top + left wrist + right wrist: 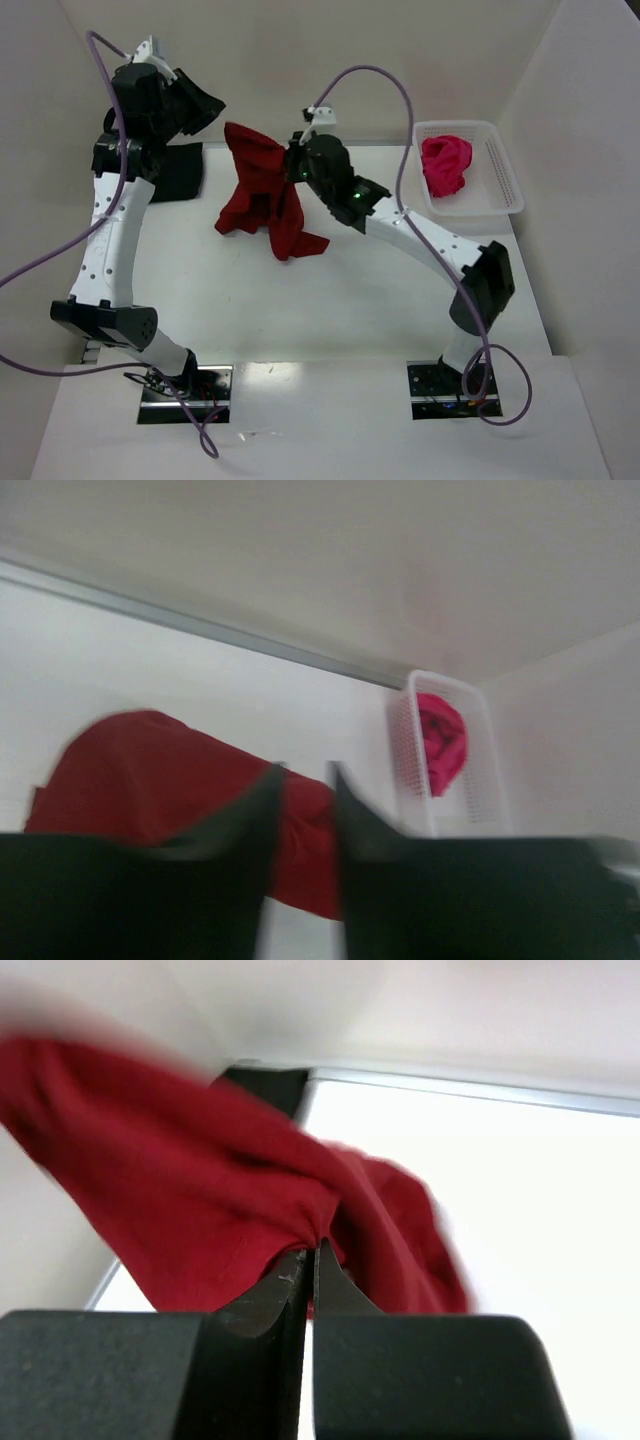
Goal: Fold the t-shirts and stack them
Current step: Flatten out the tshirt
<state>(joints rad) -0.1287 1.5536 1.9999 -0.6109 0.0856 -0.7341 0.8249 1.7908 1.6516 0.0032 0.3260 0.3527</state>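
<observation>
The dark crimson t-shirt [262,195] hangs bunched above the middle back of the table, its lower part trailing onto the surface. My right gripper [294,160] is shut on a fold of it, as the right wrist view shows [310,1252]. My left gripper [212,104] is raised at the back left, open and empty, apart from the crimson shirt [150,770]; its jaws [305,775] stand apart. The black t-shirt [180,170] lies flat at the back left under the left arm. The magenta-pink t-shirt [446,165] lies crumpled in the basket.
The white lattice basket [505,170] stands at the back right, next to the right wall; it also shows in the left wrist view [400,750]. White walls enclose the table at the back and sides. Purple cables loop over both arms.
</observation>
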